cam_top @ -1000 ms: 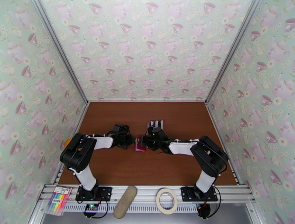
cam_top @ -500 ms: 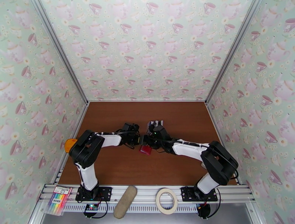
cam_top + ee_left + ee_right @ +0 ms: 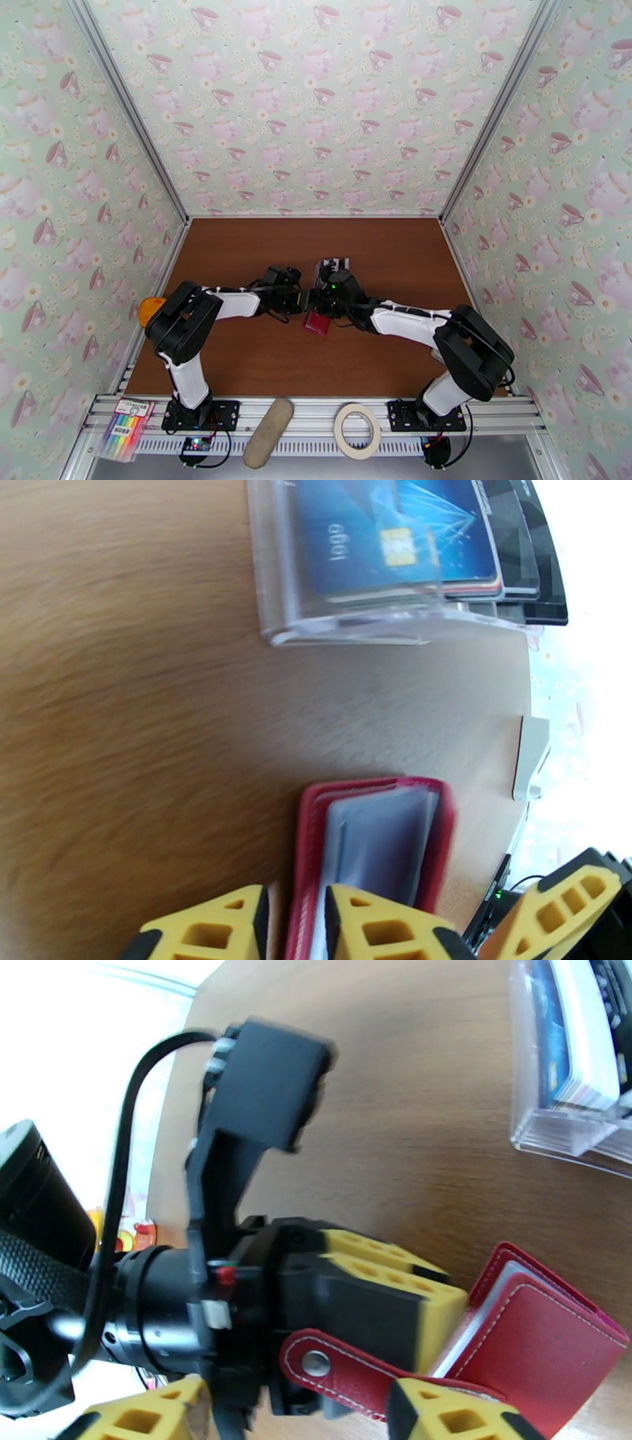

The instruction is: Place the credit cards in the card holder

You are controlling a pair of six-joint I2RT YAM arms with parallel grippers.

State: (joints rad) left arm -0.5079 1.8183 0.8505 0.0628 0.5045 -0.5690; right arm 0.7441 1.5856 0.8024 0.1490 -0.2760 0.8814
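Left wrist view: light, floppy card holder [image 3: 371, 843] sits near the clear stand [image 3: 347, 630] of stiff, probably slick credit cards [image 3: 371, 543], best pinched by its cover [image 3: 304, 835], which the left hand [image 3: 294, 898] straddles, grip unclear; right hand [image 3: 292, 1394] gapes.

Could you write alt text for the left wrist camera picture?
An open red card holder with clear sleeves sits on a brown wooden table, one cover edge between the left gripper's yellow fingers. Beyond it, a clear plastic stand holds a row of credit cards, a blue chip card in front.
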